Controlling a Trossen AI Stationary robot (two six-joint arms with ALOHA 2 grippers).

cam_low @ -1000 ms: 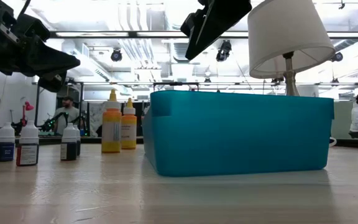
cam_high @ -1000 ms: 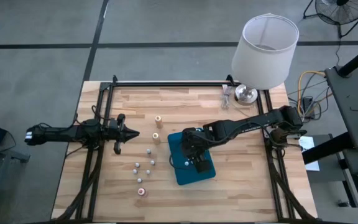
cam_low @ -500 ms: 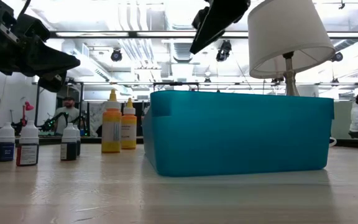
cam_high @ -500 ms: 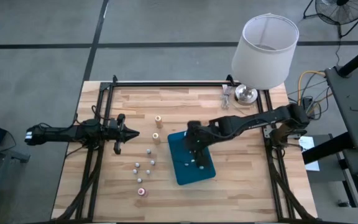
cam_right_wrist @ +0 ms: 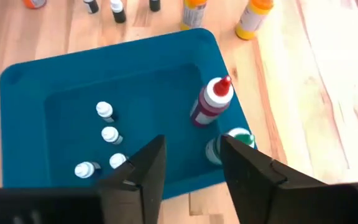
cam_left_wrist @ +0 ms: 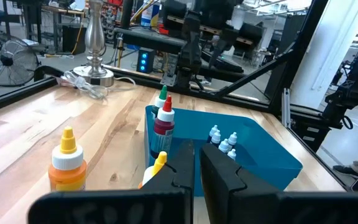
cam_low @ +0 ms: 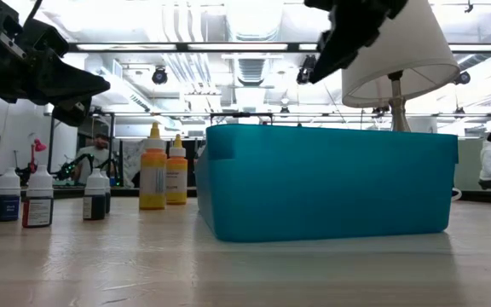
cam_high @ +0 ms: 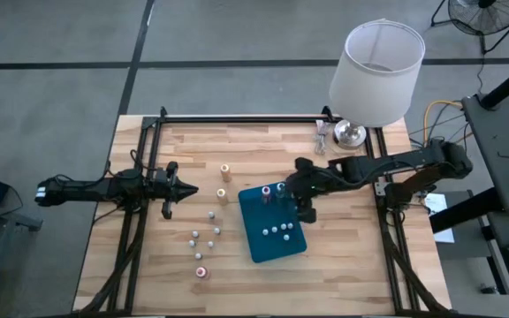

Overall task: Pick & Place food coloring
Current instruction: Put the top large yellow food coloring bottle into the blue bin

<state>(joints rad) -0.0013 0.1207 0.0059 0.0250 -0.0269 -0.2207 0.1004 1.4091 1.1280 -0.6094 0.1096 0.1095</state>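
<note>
The food coloring bottles are split between table and tray. Five small white-capped ones (cam_right_wrist: pixel 109 134), a red-topped one (cam_right_wrist: pixel 210 102) and a green-topped one (cam_right_wrist: pixel 232 143) stand upright on the floor of the teal tray (cam_high: pixel 256 247). Two orange bottles (cam_high: pixel 224 170) and several small ones (cam_high: pixel 211 215) stand on the wood left of the tray. My right gripper (cam_right_wrist: pixel 191 168) hangs open above the tray's far right part (cam_high: pixel 303 199), nothing between its fingers. My left gripper (cam_high: pixel 179 188) waits shut at the table's left, pointing level toward the bottles.
A lamp with a white shade (cam_high: pixel 376 71) and chrome base (cam_high: pixel 350 134) stands at the far right corner. A black frame (cam_high: pixel 237 118) runs along the table's far edge and sides. Bare wood lies near the front edge (cam_high: pixel 325 283).
My right gripper has drawn back from over the tray's near part toward the table's far right, rising slightly and rolling. The arm no longer covers the tray, so the bottles in it now show. The left arm kept still.
</note>
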